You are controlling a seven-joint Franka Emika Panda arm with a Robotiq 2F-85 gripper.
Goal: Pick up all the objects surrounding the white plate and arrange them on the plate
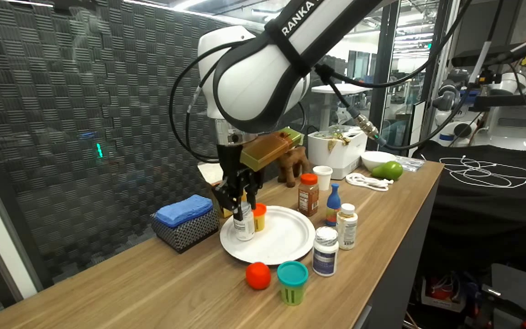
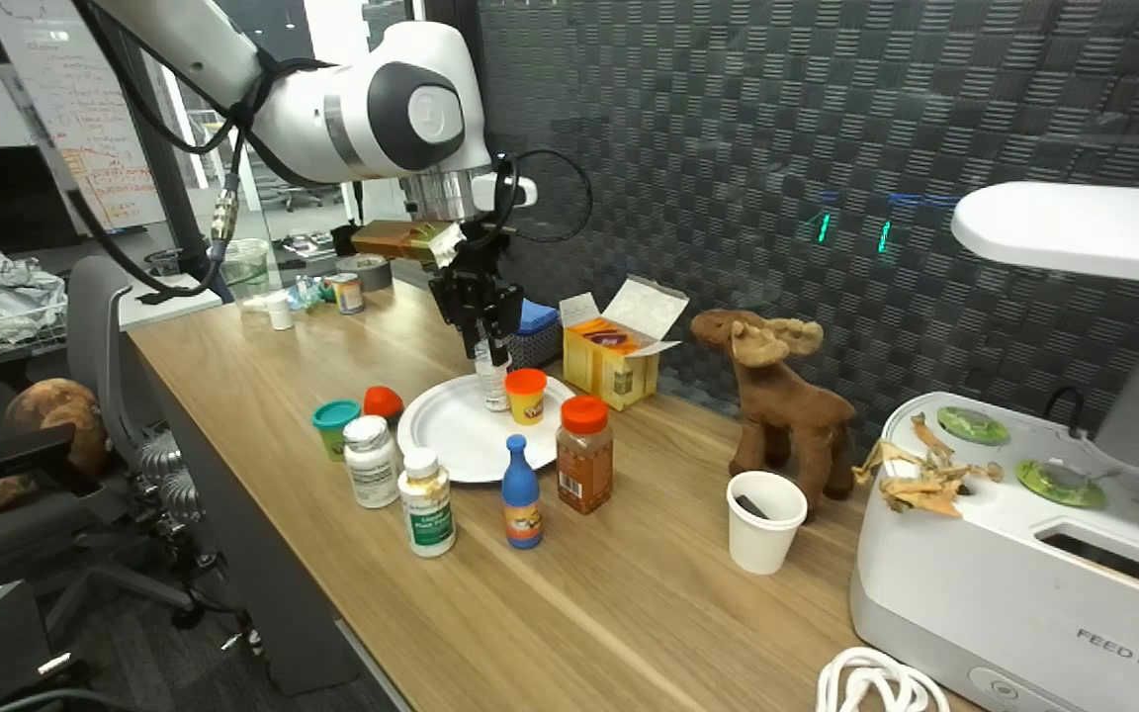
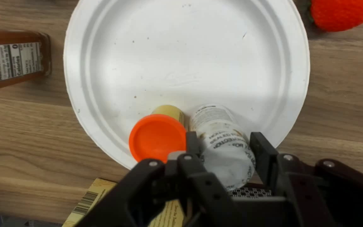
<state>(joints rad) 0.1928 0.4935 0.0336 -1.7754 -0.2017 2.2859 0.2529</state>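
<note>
Wood counter (image 3: pixel 27 151); wrist view, lower centre: my pincer (image 3: pixel 224 141) clasps white bottle (image 3: pixel 225 153). Wide release might topple adjacent orange-lidded tub (image 3: pixel 157 137).

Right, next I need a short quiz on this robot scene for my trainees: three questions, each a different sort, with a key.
1. Which tub stands on the plate? (a) teal-lidded tub (b) orange-lidded tub (c) neither

2. True or false: the blue bottle stands upright, off the plate.

3. Fill in the colour: the tool is closed around a ____ bottle.

Key: 1. b; 2. true; 3. white.
</note>
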